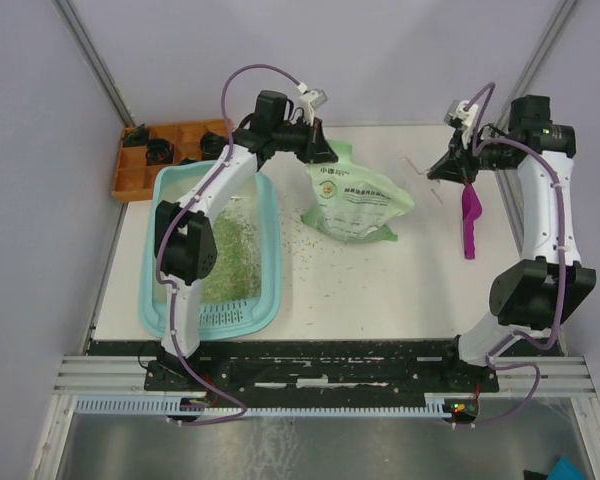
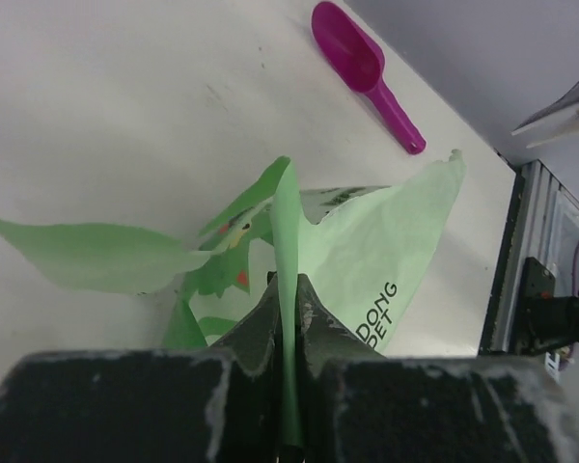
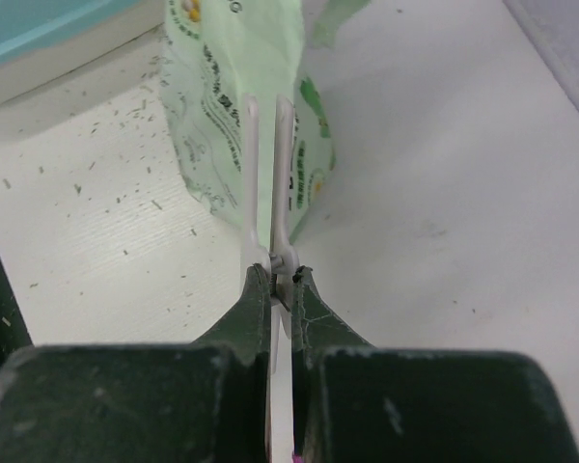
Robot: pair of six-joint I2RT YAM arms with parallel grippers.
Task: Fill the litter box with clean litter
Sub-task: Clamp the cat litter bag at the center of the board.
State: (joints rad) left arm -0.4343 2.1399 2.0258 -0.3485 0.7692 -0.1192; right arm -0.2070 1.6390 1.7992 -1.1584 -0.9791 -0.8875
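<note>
While left gripper (image 2: 288, 282) pinches the bag (image 2: 391, 241) at its edge, right gripper (image 3: 282, 272) clamps white prongs (image 3: 284, 164).

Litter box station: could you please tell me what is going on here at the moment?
The left gripper is shut on the top edge of the bag, which sits on the table beside the litter box. The right gripper is shut on a thin white two-pronged piece. Some litter lies in the box, more is scattered on the table. The scoop lies unheld.
</note>
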